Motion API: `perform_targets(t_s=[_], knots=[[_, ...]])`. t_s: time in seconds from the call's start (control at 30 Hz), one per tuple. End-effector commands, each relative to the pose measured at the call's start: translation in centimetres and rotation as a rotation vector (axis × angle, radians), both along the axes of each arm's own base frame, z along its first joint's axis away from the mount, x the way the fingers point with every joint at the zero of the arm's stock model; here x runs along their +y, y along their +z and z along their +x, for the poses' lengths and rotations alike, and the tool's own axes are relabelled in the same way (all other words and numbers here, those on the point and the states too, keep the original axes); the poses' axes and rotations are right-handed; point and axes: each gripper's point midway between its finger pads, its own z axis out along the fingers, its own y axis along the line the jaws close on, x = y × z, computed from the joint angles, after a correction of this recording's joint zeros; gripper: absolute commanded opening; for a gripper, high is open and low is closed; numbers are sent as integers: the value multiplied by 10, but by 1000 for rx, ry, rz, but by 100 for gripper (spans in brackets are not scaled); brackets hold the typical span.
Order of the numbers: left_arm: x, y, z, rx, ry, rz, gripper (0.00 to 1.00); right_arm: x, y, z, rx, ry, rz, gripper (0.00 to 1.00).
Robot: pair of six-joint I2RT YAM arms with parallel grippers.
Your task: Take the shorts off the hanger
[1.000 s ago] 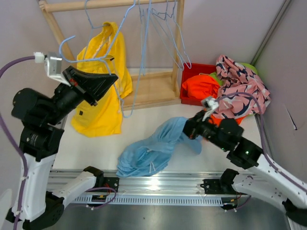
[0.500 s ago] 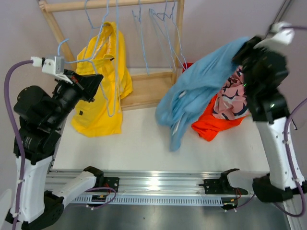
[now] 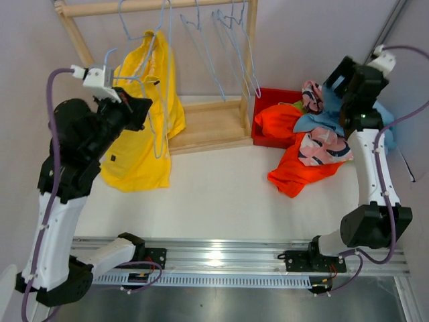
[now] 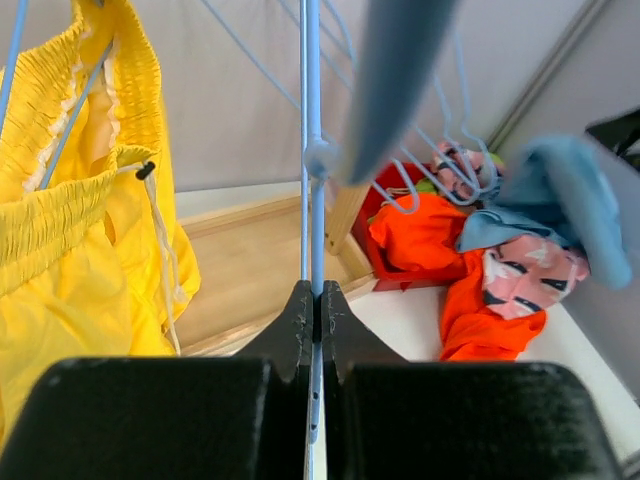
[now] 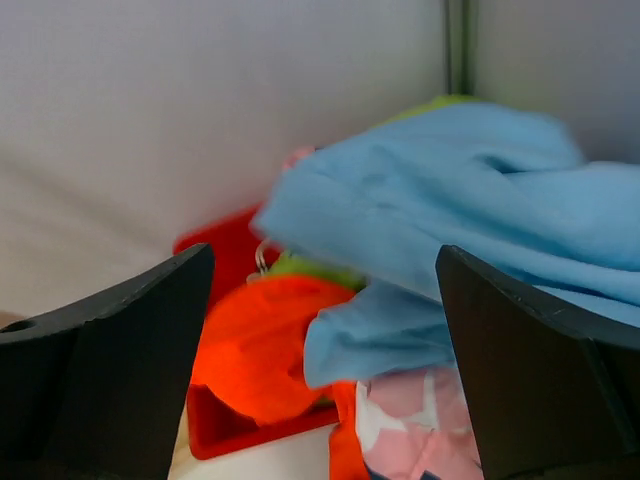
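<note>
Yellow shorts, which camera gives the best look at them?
Top external: the yellow shorts show nearly whole, hanging at the rack. Left wrist catches only their waistband and one side, cut off by the frame. Right wrist does not show them.

Overhead and 2 wrist views share orange shorts [image 3: 280, 122].

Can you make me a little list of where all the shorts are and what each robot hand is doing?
Yellow shorts: hanging on a hanger on the wooden rack
Light blue shorts: at the pile on the right, just beyond the right gripper
Orange shorts: in the pile, spilling out of the red bin
Pink patterned shorts: lying on the orange ones
Left gripper: shut on a blue wire hanger
Right gripper: open, holding nothing
Empty hangers: several on the rack
</note>
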Motion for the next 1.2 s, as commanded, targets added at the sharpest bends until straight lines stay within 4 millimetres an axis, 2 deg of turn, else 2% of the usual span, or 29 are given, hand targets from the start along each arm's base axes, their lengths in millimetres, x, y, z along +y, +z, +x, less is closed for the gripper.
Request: perform_targets(t_s=[0.0, 0.07, 0.1, 0.13, 0.17, 0.23, 0.27, 0.3, 0.33, 0.43, 0.47, 0.5, 0.53, 0.57, 0.6, 0.63, 0.67, 0.73, 0.83, 0.93, 0.97, 1.0, 1.07, 1.1, 1.17], knots=[[4, 11, 31, -19, 61, 28, 0, 24, -72, -4, 111, 89, 130, 99], [0, 17, 47, -15, 65, 35, 0, 40, -79, -21, 64, 132, 177, 100], [-2, 16, 53, -11, 64, 38, 0, 47, -121, -32, 127, 142, 190, 100], [-4, 14, 60, -1, 63, 42, 0, 53, -111, -47, 76, 160, 194, 99], [-3, 26, 61, -25, 64, 37, 0, 68, -115, -53, 68, 197, 195, 100], [-8, 15, 82, 21, 70, 58, 0, 73, -132, -75, 84, 198, 209, 99], [-6, 27, 80, 8, 75, 58, 0, 76, -139, -82, 97, 203, 215, 99], [-9, 21, 88, 31, 76, 66, 0, 77, -145, -88, 109, 207, 222, 99], [-10, 26, 88, 28, 73, 63, 0, 77, -152, -100, 119, 207, 226, 99], [-10, 14, 80, 75, 63, 57, 0, 73, -160, -116, 133, 190, 224, 99], [-10, 13, 75, 72, 60, 48, 0, 73, -169, -122, 152, 191, 219, 99], [-11, -17, 77, 135, 60, 69, 0, 72, -164, -128, 135, 194, 211, 100], [-4, -12, 64, 112, 74, 60, 0, 72, -165, -131, 136, 191, 209, 99], [0, -14, 60, 112, 87, 60, 0, 71, -169, -134, 147, 189, 207, 99], [2, -34, 59, 153, 96, 77, 0, 71, -168, -138, 143, 188, 207, 100], [3, -37, 55, 157, 95, 78, 0, 70, -167, -139, 140, 186, 209, 99], [4, -32, 44, 139, 84, 63, 0, 70, -169, -140, 148, 185, 212, 100], [3, -49, 40, 172, 68, 75, 0, 71, -169, -142, 146, 190, 218, 99], [10, -55, 43, 175, 106, 92, 0, 73, -170, -144, 141, 194, 231, 100], [9, -50, 57, 165, 126, 104, 0, 76, -171, -147, 134, 208, 250, 99], [10, -32, 60, 125, 134, 94, 0, 77, -171, -148, 133, 213, 252, 99], [6, -38, 75, 150, 141, 111, 0, 78, -172, -149, 134, 214, 254, 99], [7, -9, 85, 95, 162, 104, 0, 76, -173, -153, 136, 210, 249, 99], [4, -21, 107, 130, 180, 130, 0, 76, -173, -155, 138, 207, 247, 100], [5, 13, 117, 61, 205, 116, 0, 74, -175, -161, 139, 201, 236, 100]])
